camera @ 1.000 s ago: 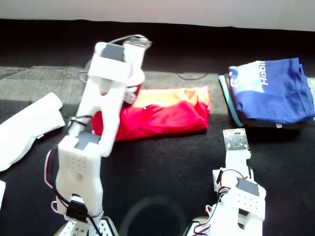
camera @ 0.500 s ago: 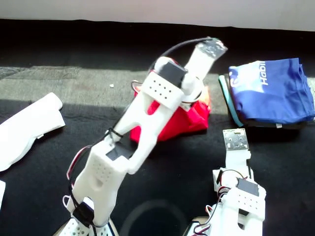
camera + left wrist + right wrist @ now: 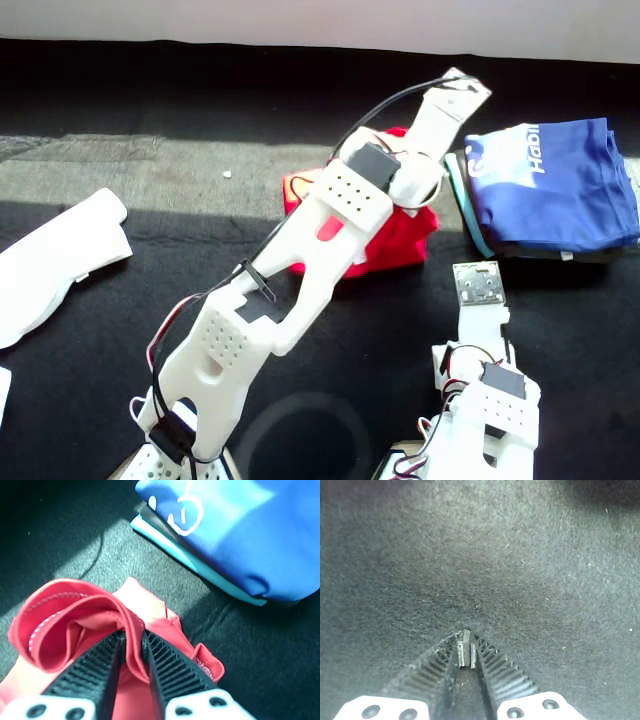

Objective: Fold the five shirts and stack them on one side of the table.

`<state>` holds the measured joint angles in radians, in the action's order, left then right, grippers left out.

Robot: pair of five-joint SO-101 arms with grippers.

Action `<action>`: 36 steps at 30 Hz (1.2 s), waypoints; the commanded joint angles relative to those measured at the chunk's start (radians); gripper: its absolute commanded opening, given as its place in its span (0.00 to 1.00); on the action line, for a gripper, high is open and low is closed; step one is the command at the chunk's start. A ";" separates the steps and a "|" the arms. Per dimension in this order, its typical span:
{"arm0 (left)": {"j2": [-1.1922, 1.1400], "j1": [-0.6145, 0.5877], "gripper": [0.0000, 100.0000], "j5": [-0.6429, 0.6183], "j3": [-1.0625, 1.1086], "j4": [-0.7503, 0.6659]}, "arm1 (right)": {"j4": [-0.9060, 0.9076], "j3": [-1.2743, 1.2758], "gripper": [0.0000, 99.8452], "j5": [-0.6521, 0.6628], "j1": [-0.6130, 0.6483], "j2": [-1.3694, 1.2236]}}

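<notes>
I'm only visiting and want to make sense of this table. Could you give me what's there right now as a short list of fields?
Stack: folded, on the right arm's side; blue shirt on top, teal and dark layers beneath
Red shirt: bunched up next to the stack, not on it
Left gripper: shut, pinching a fold of the red shirt
Right gripper: shut, holding nothing, just above the black table
Far side from the stack: white object, can't tell what it is
</notes>
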<state>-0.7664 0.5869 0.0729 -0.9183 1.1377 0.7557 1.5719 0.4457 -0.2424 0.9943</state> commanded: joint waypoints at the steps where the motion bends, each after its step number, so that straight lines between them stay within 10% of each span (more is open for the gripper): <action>1: -0.015 0.005 0.01 0.009 -0.033 -0.051 | -0.022 0.027 0.01 0.005 -0.010 0.002; 16: 0.084 -0.067 0.19 0.006 -0.150 0.190 | -0.022 0.027 0.01 0.005 -0.010 0.002; 22: 0.044 -0.185 0.00 0.006 -0.154 0.261 | -0.022 0.027 0.01 0.005 -0.010 0.016; 36: -0.162 -0.047 0.01 -0.051 -0.160 0.388 | -0.019 0.064 0.01 0.005 -0.010 0.096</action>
<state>-0.9613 0.4672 0.0345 -1.0426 1.4983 0.7557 1.6103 0.4473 -0.2424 1.0802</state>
